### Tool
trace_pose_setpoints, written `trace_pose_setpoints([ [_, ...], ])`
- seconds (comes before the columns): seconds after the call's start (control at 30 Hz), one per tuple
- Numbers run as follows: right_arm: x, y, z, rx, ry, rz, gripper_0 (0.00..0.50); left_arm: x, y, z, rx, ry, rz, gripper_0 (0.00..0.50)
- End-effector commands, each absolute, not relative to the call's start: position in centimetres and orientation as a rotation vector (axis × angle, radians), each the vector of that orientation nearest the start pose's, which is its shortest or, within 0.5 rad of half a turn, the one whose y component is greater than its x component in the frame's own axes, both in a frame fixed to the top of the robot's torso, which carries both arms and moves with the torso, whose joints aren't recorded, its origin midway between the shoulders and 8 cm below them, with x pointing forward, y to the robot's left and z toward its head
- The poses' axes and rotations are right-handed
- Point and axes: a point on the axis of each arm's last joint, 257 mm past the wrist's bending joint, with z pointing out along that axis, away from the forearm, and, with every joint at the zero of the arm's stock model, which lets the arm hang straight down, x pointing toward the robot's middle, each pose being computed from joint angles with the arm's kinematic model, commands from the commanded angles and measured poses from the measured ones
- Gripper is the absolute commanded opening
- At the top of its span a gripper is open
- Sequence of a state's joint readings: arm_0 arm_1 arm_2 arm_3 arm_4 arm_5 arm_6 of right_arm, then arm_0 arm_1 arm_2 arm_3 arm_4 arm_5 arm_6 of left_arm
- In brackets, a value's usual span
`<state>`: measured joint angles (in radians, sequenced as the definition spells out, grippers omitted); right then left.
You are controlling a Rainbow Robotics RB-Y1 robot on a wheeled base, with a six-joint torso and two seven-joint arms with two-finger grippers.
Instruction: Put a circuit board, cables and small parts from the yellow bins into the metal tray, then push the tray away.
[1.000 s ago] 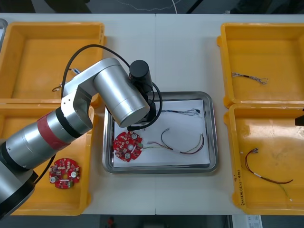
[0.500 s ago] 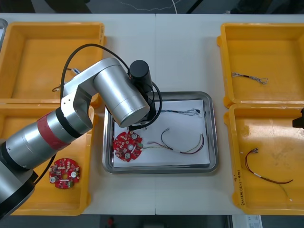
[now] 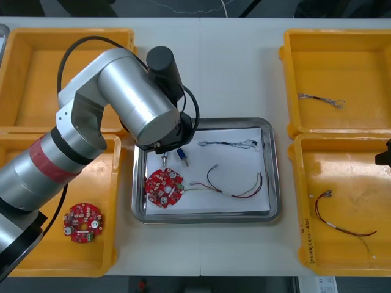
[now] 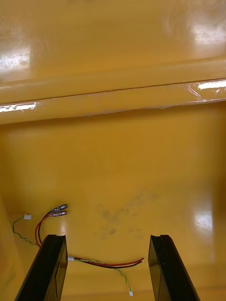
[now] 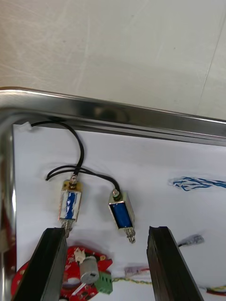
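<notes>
Nothing legible; the writing on one yellow bin [image 3: 303, 241] is too small.

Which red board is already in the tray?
The round red circuit board in the metal tray's near-left corner; the other board sits in a yellow bin.

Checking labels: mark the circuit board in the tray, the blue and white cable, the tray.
circuit board [image 3: 164, 188], front view, centre of the red disc.
blue and white cable [image 5: 195, 183], left wrist view, middle of the twisted strands.
metal tray [image 3: 275, 171], front view, rim on the robot's right.
</notes>
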<state>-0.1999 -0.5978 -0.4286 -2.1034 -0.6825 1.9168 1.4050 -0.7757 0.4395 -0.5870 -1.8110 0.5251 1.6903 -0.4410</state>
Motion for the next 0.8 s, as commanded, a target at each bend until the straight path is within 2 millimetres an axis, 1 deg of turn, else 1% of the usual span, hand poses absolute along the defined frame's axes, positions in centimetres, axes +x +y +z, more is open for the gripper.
trace_pose_setpoints([
  [0.03,38.8,-40.0,-17.5,0.214,2.631,-0.006,0.5,47.2,9.9,-17.8,-0.299,2.608,-0.205,0.5],
  [0.17,38.8,-39.6,-16.9,0.191,2.616,-0.009,0.5,46.6,11.9,-16.4,-0.319,2.617,-0.183,0.5],
  [0.3,38.8,-39.0,-16.8,0.156,2.616,-0.011,0.5,46.1,13.6,-15.3,-0.339,2.631,-0.169,0.5],
  [0.37,38.8,-38.6,-16.7,0.14,2.617,-0.006,0.5,45.8,14.9,-14.9,-0.359,2.627,-0.168,0.5],
  [0.5,38.7,-37.8,-16.6,0.107,2.62,0.0,0.5,45.5,16.9,-14.5,-0.352,2.62,-0.172,0.5],
  [0.6,38.7,-37.0,-16.6,0.063,2.628,-0.002,0.5,45.1,19.0,-14.4,-0.343,2.618,-0.157,0.5],
  [0.73,38.3,-36.0,-16.6,0.012,2.643,0.028,0.5,44.8,20.6,-14.3,-0.329,2.616,-0.153,0.5],
  [0.8,38.1,-35.3,-16.5,-0.026,2.652,0.053,0.5,44.6,21.7,-14.2,-0.324,2.619,-0.153,0.5],
])
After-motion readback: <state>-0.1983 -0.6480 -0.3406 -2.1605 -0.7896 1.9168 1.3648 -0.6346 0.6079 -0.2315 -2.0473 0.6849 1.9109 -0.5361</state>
